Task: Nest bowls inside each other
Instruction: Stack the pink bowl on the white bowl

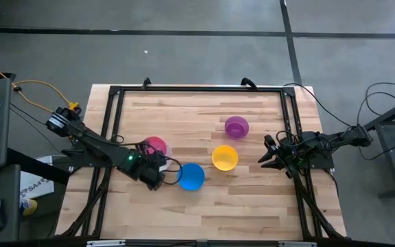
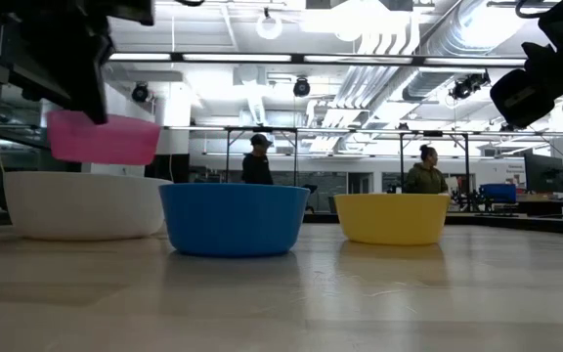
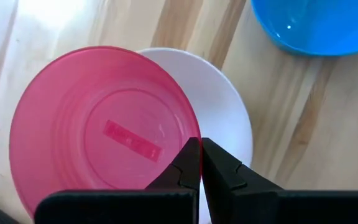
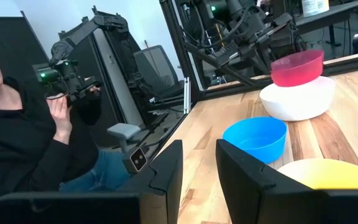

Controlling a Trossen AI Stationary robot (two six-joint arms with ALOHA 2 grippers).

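My left gripper (image 3: 201, 149) is shut on a pink bowl (image 3: 98, 130), which hangs just above a white bowl (image 3: 225, 106); the low view shows the pink bowl (image 2: 104, 137) clear of the white one (image 2: 81, 205). The white bowl stands on its base on the table's left half. A blue bowl (image 1: 191, 176), a yellow bowl (image 1: 225, 158) and a purple bowl (image 1: 236, 127) stand apart on their bases toward the middle. My right gripper (image 4: 197, 165) waits open at the table's right edge (image 1: 269, 154), holding nothing. My left gripper pinches the pink bowl's rim (image 3: 190, 134) on the side toward the table's near edge, one finger inside the bowl and one outside. The fingers slant down from above. The bowl is lifted clear, mouth up and slightly tilted, over the white bowl.
A black frame (image 1: 197, 89) runs around the wooden table. Bare wood lies along the near edge (image 1: 204, 219) and the far left (image 1: 163, 113). People show in the room beyond the table, one seated close to its near side (image 4: 17, 124).
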